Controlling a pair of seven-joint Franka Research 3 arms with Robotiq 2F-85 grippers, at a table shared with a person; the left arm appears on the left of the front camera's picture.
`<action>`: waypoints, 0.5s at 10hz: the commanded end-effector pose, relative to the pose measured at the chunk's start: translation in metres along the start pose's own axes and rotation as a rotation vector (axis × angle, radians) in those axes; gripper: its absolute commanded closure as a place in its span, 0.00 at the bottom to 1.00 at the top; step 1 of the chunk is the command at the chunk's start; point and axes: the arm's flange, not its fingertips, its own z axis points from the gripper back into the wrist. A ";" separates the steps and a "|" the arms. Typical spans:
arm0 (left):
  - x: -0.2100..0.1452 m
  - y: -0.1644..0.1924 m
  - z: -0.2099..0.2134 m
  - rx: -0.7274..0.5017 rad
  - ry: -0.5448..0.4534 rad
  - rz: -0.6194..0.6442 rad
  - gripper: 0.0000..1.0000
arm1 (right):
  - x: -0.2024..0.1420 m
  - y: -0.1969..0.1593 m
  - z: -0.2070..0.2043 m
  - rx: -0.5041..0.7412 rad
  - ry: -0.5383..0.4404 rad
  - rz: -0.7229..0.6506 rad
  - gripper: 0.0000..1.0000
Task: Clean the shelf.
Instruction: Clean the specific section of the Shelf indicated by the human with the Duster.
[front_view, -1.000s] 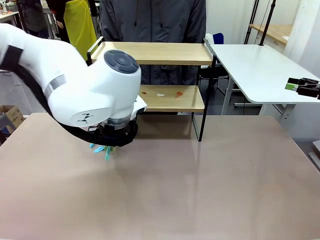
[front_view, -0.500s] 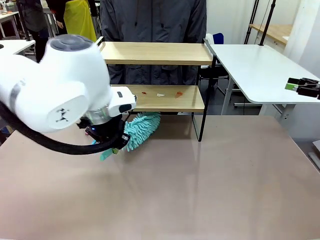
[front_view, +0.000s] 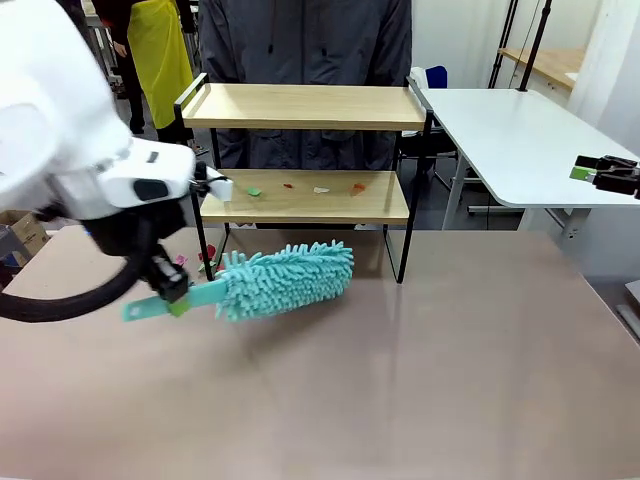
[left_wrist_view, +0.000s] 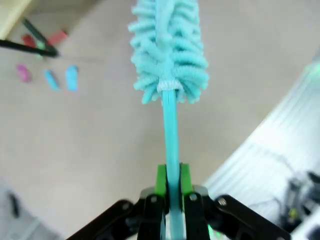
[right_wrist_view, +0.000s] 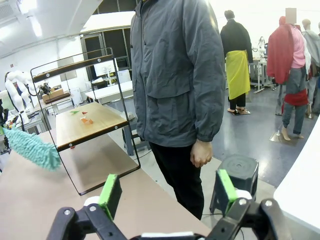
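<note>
I am working over a wide, pale brown table (front_view: 420, 390) with a dull sheen, and a white table (front_view: 510, 135) is standing off to my right. At the far edge a person (front_view: 300, 40) in a dark grey jacket is standing right behind the shelf (front_view: 300, 105). Mannequins are standing farther back on a grey floor in a bright hall.

My left arm's white casing is covering the left of the front view, hiding that corner of the table and part of the rack's left legs. The frame is cutting the person off at the shoulders. My left wrist view is coming through soft, so the small coloured bits (left_wrist_view: 50, 77) lying on the table by a black leg are hard to make out.

My left gripper (left_wrist_view: 171, 172) is clamping its green pads on the flat handle of a fluffy turquoise duster (front_view: 285, 278). Its head is lying low just in front of the shelf, and I cannot tell whether it is touching the table. My right gripper (right_wrist_view: 168, 192) is hanging with its jaws wide apart, gripping nothing.

The shelf is standing on the table's far side, near the middle. It is showing two light wooden boards in a thin black frame with raised end rails. The lower board is carrying a few small scraps (front_view: 320, 188) in green, red, white and orange.
</note>
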 end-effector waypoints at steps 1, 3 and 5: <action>-0.014 -0.001 0.048 0.058 0.063 -0.102 0.87 | 0.003 0.000 -0.001 -0.002 -0.006 0.006 0.00; -0.005 -0.017 0.099 0.172 0.249 -0.278 0.87 | 0.003 0.000 -0.001 -0.002 -0.006 0.006 0.00; 0.006 -0.021 0.133 0.179 0.338 -0.318 0.87 | 0.003 0.000 -0.001 -0.002 -0.006 0.006 0.00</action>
